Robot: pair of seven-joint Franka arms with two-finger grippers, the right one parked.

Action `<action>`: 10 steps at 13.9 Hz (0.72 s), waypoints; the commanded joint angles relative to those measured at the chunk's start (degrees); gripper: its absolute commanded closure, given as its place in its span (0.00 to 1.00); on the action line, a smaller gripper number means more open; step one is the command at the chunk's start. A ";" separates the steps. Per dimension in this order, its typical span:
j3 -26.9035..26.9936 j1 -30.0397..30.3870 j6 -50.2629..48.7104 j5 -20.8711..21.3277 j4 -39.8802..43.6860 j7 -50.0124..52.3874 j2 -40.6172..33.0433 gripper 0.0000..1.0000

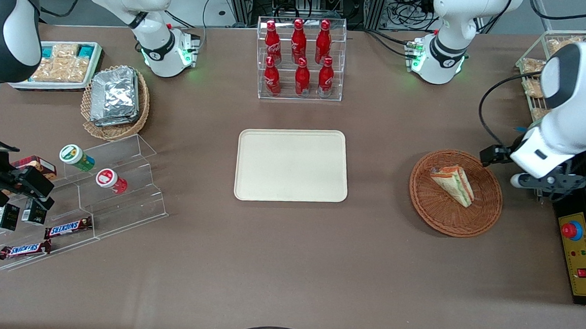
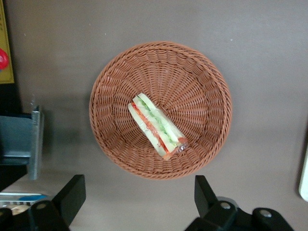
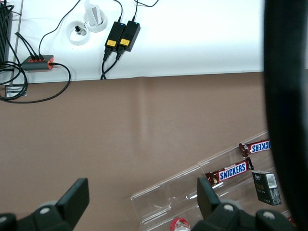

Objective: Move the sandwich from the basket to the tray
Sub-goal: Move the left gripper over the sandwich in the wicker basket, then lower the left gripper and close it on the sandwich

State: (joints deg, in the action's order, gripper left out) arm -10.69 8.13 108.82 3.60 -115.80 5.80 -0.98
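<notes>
Plain cream-beige rectangular tray (image 1: 292, 165) mid-table, bare. Toward the working arm's end, round reddish-brown wicker basket (image 1: 456, 193) — clear-wrapped triangular sandwich wedge (image 1: 453, 184) lying inside. Just beside that basket, above the table, left gripper (image 2: 139, 199) — black fingers (image 2: 71, 194) spread wide, holding nothing.

The small triangular clear-wrapped sandwich (image 1: 453, 184) (image 2: 156, 126) lies in the large round reddish-brown wicker basket (image 1: 488, 209) (image 2: 202, 86), toward the working arm's end of the table. The plain cream-beige rectangular tray (image 1: 291, 165) sits beside the basket, well apart, mid-table. The left arm's gripper (image 2: 139, 202) hangs above the basket's edge, fingers spread.
</notes>
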 commanded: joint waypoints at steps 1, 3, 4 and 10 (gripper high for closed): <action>0.14 0.04 7.26 0.09 -8.54 6.30 -2.97 0.00; 0.14 0.04 11.74 0.09 -11.45 10.35 -2.45 0.00; 0.14 0.04 13.24 0.09 -12.42 12.11 -1.92 0.00; 0.14 -0.22 24.05 0.27 -19.10 25.20 0.89 0.00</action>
State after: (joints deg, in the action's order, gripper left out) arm -10.63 8.16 129.53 3.57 -132.66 26.70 -0.67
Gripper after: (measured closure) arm 0.000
